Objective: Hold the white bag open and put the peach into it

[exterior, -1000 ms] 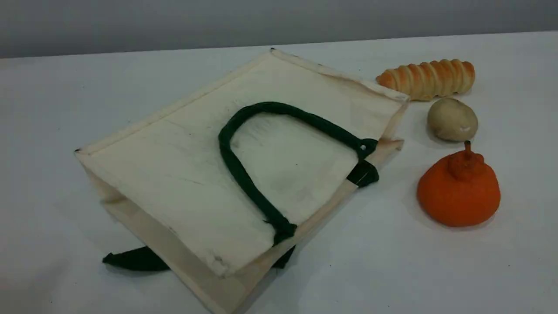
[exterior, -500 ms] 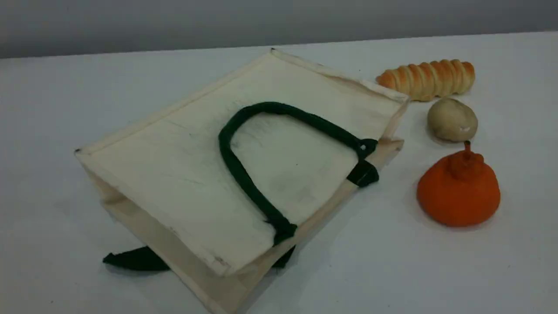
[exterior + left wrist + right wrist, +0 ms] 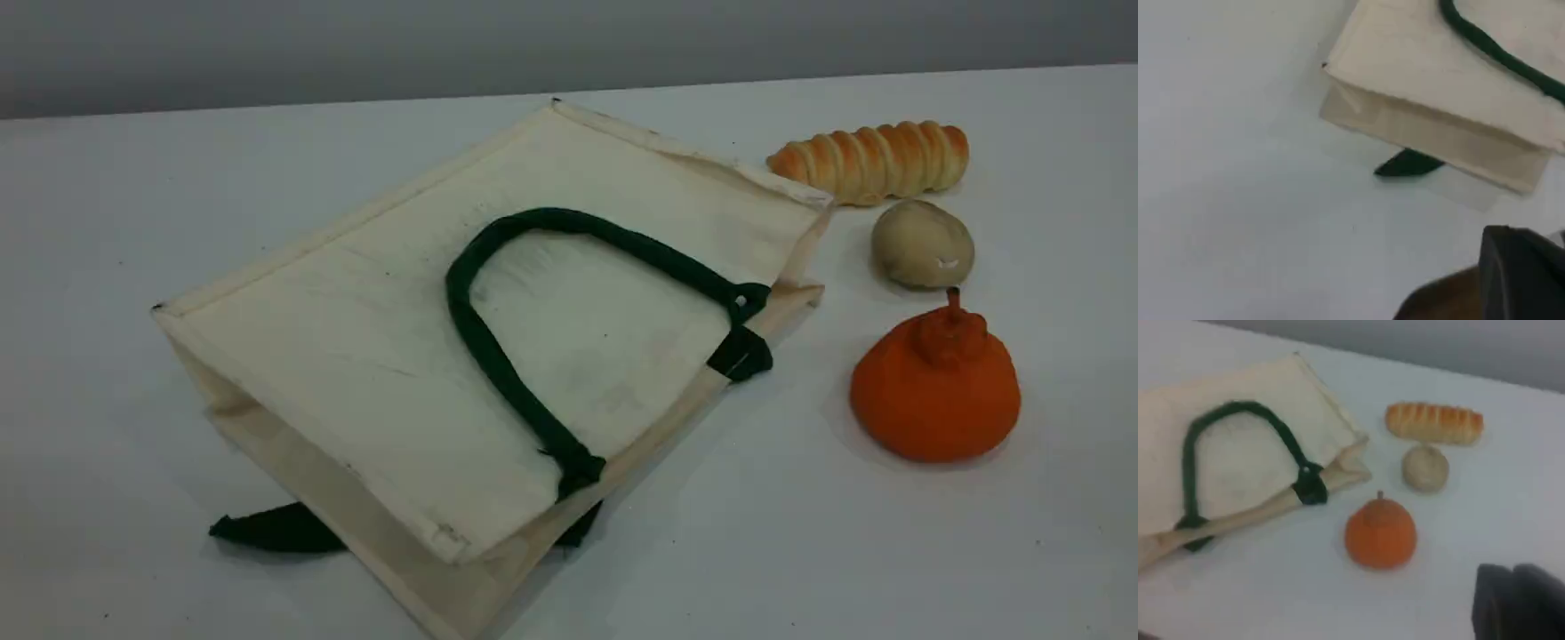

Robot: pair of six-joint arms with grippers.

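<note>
The white bag (image 3: 391, 373) lies flat on its side on the white table (image 3: 800, 551), a large cream canvas tote with a boxy gusseted edge facing the camera. One dark green handle (image 3: 498, 356) curves in a loop across its upper panel, and the other handle (image 3: 276, 529) pokes out from beneath its near edge. The bag's mouth looks pressed nearly flat on the side nearest the food. Just beside that mouth sit a ridged bread roll (image 3: 871, 160), a beige potato (image 3: 922, 244) and an orange knobbed fruit (image 3: 935, 382), in a line running toward the camera, each apart from the bag. I see no peach in any view. The scene view shows neither of my arms. My left wrist view shows the bag's left corner, its gusset and the trapped handle tip from low and close, with my left gripper (image 3: 1521, 267) a dark shape at the bottom edge, clenched on nothing, above bare table. My right wrist view takes in the looped handle, the bag's mouth and all three foods, with my right gripper (image 3: 1515, 600) dark at the bottom edge, also clenched and empty.
</note>
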